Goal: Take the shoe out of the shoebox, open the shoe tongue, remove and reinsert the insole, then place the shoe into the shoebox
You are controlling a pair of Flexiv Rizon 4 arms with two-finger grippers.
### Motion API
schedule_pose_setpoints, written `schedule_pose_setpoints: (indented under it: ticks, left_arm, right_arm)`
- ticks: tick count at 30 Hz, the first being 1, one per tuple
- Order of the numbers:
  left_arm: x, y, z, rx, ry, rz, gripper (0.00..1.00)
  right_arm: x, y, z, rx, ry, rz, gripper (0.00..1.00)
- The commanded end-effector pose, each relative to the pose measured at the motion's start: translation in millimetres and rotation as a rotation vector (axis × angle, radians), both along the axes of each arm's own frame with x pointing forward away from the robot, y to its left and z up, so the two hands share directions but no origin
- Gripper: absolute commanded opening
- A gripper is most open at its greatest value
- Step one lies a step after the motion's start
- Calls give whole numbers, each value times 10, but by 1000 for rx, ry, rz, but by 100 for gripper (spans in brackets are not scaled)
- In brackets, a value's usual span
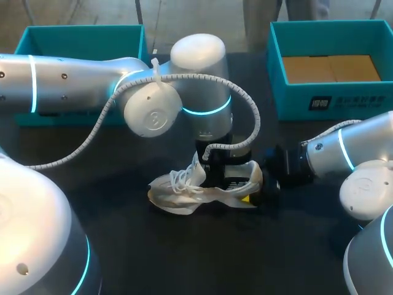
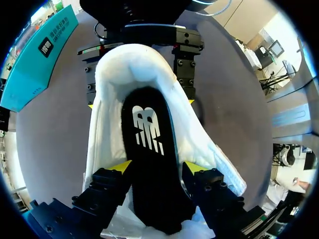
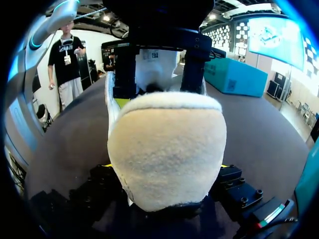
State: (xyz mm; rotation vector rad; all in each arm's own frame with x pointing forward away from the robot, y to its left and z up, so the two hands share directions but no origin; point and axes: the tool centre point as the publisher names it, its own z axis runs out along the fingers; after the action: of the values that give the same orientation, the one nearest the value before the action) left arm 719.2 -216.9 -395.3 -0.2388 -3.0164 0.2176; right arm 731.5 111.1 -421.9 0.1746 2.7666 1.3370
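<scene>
White mesh shoe (image 1: 199,187) is sitting on its sole on the dark table (image 1: 123,246), not in either box. What's actually got hold of it? (kip)

Both arms, kinda. The right gripper (image 3: 164,166) is at the shoe's heel end, fingers spread wide and pressed on the padded heel from both sides, so it's clamped on the shoe. The left gripper (image 2: 158,167) comes down from above into the shoe's opening. Its fingers are partway apart with the black insole (image 2: 147,124) running between them and touching both, so it's pinching the insole by its edges. (moss)

Insole in or out? (kip)

Its heel part lies down inside the shoe. The end toward the toe looks lifted up between the fingers. The laces (image 1: 181,178) are loose over the shoe's front half. (moss)

And the boxes? (kip)

Well beyond the shoe. One teal box (image 1: 83,29) is past its toe side. The second teal box (image 1: 356,101) is past its heel side, with brown cardboard on its floor. (moss)
</scene>
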Motion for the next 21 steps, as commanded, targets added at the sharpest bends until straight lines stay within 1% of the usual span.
schedule_pose_setpoints:
  ticks: [1, 5, 6, 10, 13, 15, 16, 17, 18, 19, 21]
  left_arm:
    - [29, -26, -123, -2, 0, -5, 62]
    - [38, -39, -203, 14, -19, -19, 54]
    - [42, -43, -233, 19, -21, -20, 50]
    - [30, -53, -283, 28, -25, -28, 47]
    - [-3, -64, -323, 32, -23, -35, 44]
    - [-21, -66, -352, 36, -24, -37, 31]
    - [-29, -67, -360, 39, -27, -39, 28]
    - [-35, -67, -364, 43, -31, -41, 19]
    - [-39, -65, -362, 45, -39, -42, 2]
    - [-45, -61, -349, 45, -41, -42, 0]
    - [-37, -47, -307, 46, -55, -43, 0]
  right_arm:
    - [-8, -9, -26, -3, 0, 0, 0]
    - [-8, -9, -26, -3, 0, 0, 0]
    - [-8, -9, -26, -3, 0, 0, 0]
    - [-8, -9, -26, -3, 0, 0, 0]
    - [-8, -9, -26, -3, 0, 0, 0]
    - [-8, -9, -26, -3, 0, 0, 0]
    - [-8, -9, -26, -3, 0, 0, 0]
    - [-8, -9, -26, -3, 0, 0, 0]
    - [-8, -9, -26, -3, 0, 0, 0]
    - [-8, -9, -26, -3, 0, 0, 0]
    - [-8, -9, -26, -3, 0, 0, 0]
